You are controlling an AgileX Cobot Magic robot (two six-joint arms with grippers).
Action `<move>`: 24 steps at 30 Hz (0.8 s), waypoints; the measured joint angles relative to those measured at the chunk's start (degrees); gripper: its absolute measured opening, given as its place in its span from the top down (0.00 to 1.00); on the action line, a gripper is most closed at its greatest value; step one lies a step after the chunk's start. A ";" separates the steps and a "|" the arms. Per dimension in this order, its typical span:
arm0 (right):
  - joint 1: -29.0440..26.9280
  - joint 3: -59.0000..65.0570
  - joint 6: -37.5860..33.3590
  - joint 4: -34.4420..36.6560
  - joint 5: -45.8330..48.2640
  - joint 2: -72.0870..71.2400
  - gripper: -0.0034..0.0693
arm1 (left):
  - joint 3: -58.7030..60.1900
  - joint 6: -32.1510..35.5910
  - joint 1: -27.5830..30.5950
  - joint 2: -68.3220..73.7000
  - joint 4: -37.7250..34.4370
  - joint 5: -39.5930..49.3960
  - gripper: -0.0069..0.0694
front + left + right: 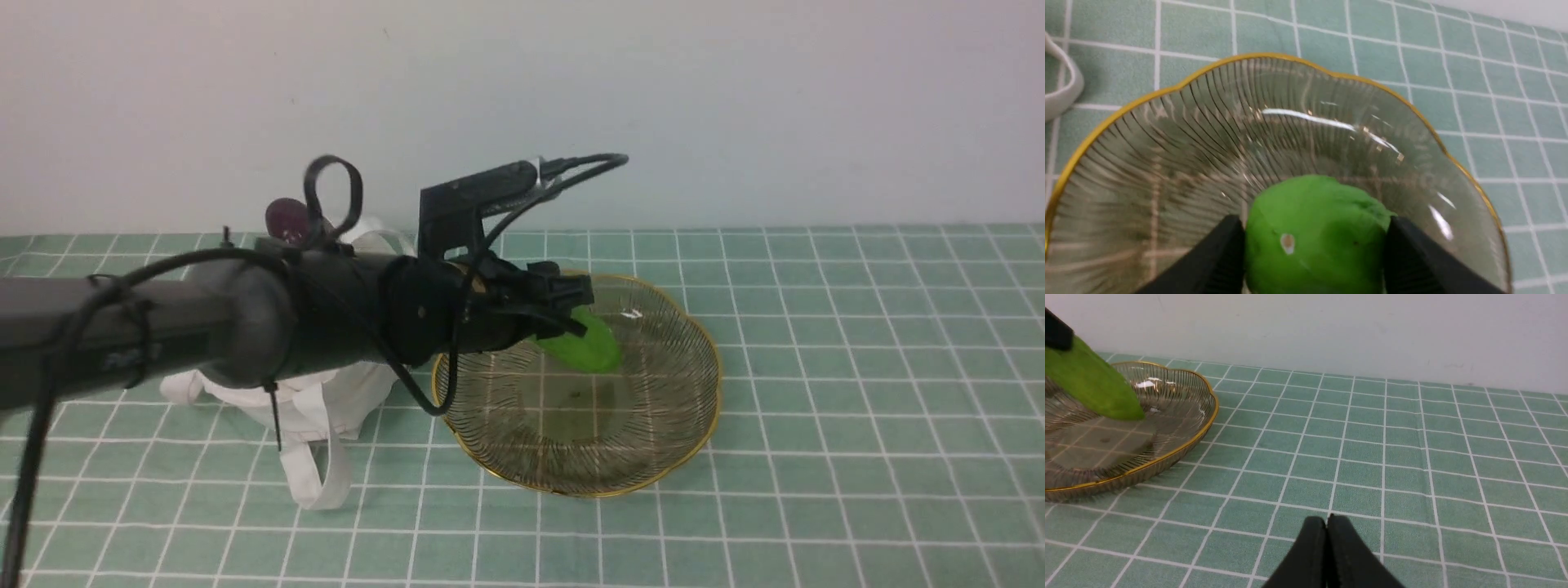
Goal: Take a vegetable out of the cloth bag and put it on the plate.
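Vegetable over the plate, release not yet made

The left fingers (pixel 1208 261) clamp the green vegetable (pixel 1314 232) from both sides, holding it tilted tip-down above the far half of the gold-rimmed glass plate (pixel 653 478); whether the tip touches the glass cannot be told; the cloth bag (pixel 310 408) lies on the counter (pixel 857 367) just beside the plate, under the left arm; the right fingers (pixel 1339 555) are pressed together, empty, well apart from the plate; judged, this is the placing step, nearly done; next calls for a short lowering, then spreading the fingers without rolling the vegetable off the sloped rim.
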 joint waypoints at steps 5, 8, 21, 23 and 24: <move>0.00 0.00 0.00 0.00 0.00 0.00 0.97 | 0.00 -0.05 0.00 2.22 -0.16 -1.47 0.20; 0.00 0.00 0.00 0.00 0.00 0.00 0.97 | 0.00 0.78 0.07 1.44 -0.16 -0.24 0.15; 0.00 0.00 0.00 0.00 0.00 0.00 0.97 | 0.00 10.51 5.61 -21.60 4.72 36.08 0.81; 0.00 0.00 0.00 0.00 0.00 0.00 0.97 | 0.00 11.41 5.61 -27.11 7.82 42.42 0.88; 0.00 0.00 0.00 0.00 0.00 0.00 0.97 | 0.07 11.57 5.61 -29.86 8.93 45.62 0.90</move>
